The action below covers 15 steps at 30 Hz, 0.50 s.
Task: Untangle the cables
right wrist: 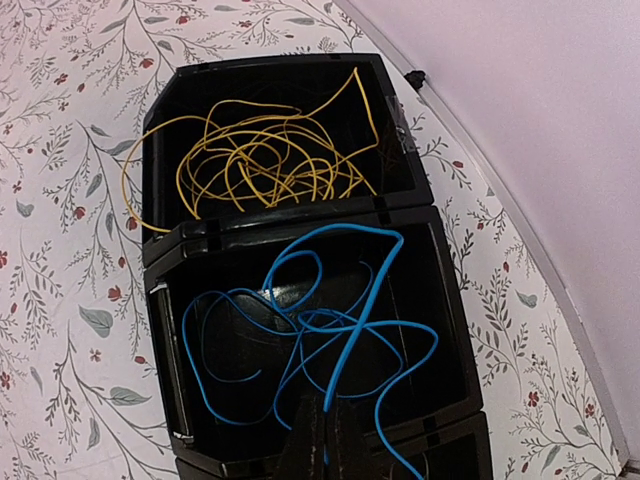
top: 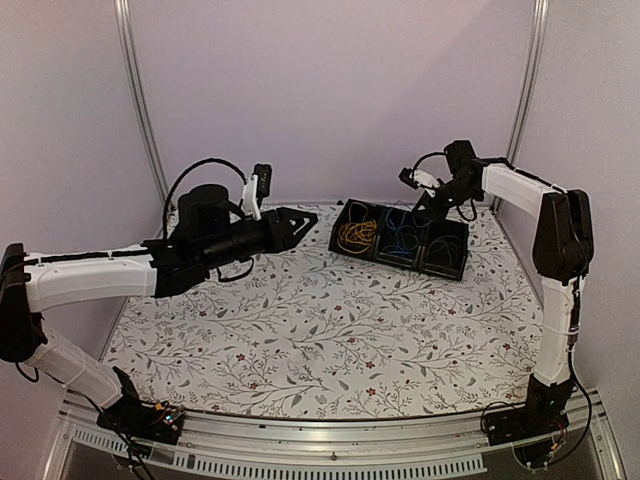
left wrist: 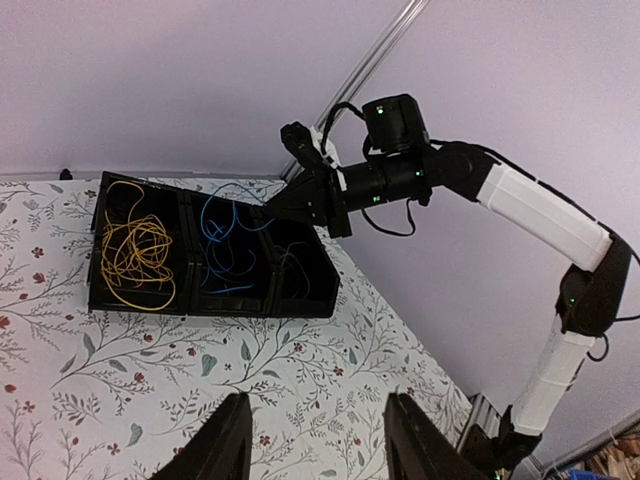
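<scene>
A black tray [top: 390, 262] with three compartments stands at the back right of the table. The cables lie sorted in it: a yellow tangle [right wrist: 265, 160] in the left compartment, a blue one [right wrist: 363, 320] in the middle, and thin black ones [left wrist: 290, 265] in the right. My right gripper [right wrist: 323, 405] hangs over the middle compartment, shut on a blue strand that runs up from between its fingertips. My left gripper [left wrist: 318, 445] hovers open above the cloth, left of the tray and apart from it, with nothing between its fingers. Both grippers show from above, left [top: 305, 222] and right [top: 428, 213].
A floral cloth [top: 320, 330] covers the table. Purple walls close off the back and sides, with metal posts [top: 140, 110] in the back corners. A metal rail [top: 330, 440] runs along the near edge between the arm bases.
</scene>
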Tool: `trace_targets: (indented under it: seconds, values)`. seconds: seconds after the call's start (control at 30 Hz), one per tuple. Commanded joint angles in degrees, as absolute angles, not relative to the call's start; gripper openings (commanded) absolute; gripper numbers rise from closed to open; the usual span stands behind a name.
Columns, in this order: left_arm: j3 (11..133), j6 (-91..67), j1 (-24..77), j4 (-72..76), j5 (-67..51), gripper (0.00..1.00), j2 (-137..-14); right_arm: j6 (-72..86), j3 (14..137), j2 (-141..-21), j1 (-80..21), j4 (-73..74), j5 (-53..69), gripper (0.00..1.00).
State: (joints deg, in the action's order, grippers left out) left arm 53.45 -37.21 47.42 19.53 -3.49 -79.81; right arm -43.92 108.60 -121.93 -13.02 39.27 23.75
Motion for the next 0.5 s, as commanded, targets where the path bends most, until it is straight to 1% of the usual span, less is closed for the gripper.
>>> trace_targets:
  seconds: [0.0,0.2,0.47]
  values:
    - [53.8,-37.8,46.4,21.1,-4.3,0.48,-81.1,-44.2,106.8,-122.9,-11.9,38.5,22.8,0.0]
    - [54.4,-38.2,46.3,21.5,-5.2,0.48,-82.7,-46.8,108.1,-124.7,-12.2,41.5,22.6,0.0]
    - [54.5,-38.6,46.0,21.6,-5.8,0.48,-83.2,-46.9,114.0,-132.1,-16.2,44.2,22.0,0.02]
